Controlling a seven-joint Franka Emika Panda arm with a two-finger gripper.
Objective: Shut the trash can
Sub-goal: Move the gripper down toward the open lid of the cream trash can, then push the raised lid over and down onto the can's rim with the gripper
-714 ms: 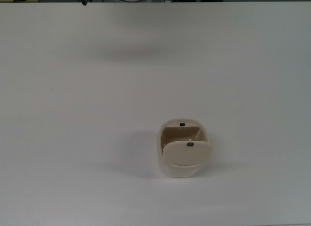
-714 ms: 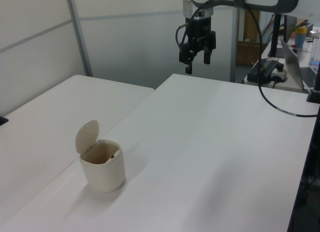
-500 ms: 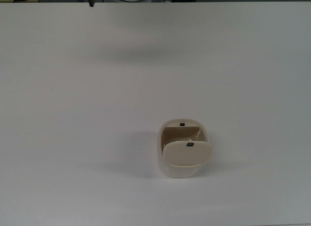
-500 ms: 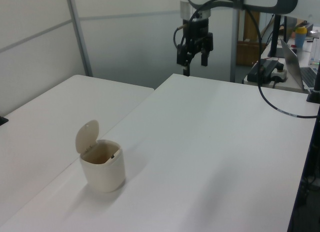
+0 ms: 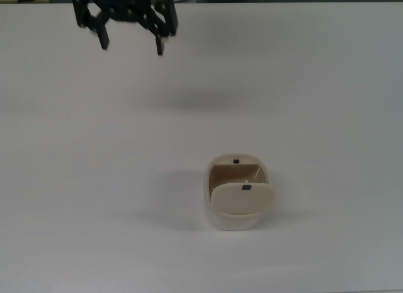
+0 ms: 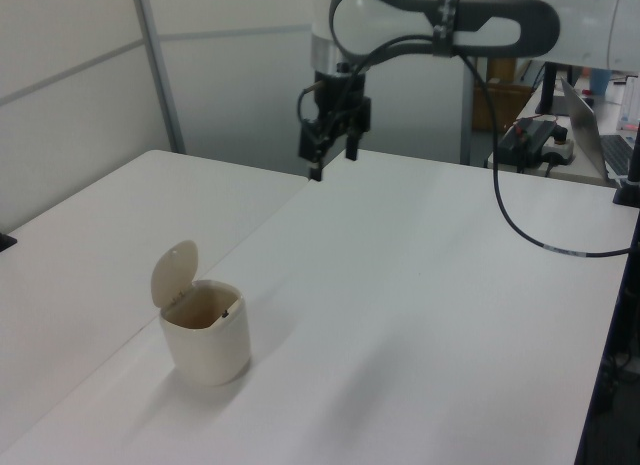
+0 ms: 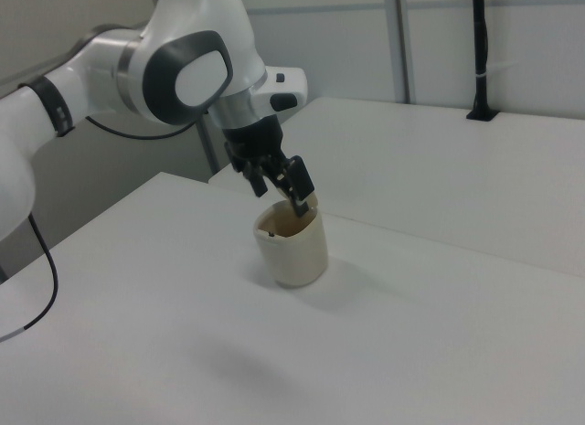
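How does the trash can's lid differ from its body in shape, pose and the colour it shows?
1. The lid is a thin flat flap; the body is a deep rounded tub.
2. The lid stands raised on its hinge at one edge; the body sits upright on the table.
3. The lid shows cream; the body's open mouth shows a tan inside.
Both share the same cream plastic, and each bears a small black tab.

We see white surface (image 6: 420, 285) below end effector (image 6: 331, 158); laptop (image 6: 600, 135) and blue bottle (image 6: 600, 73) far off at left view's right.
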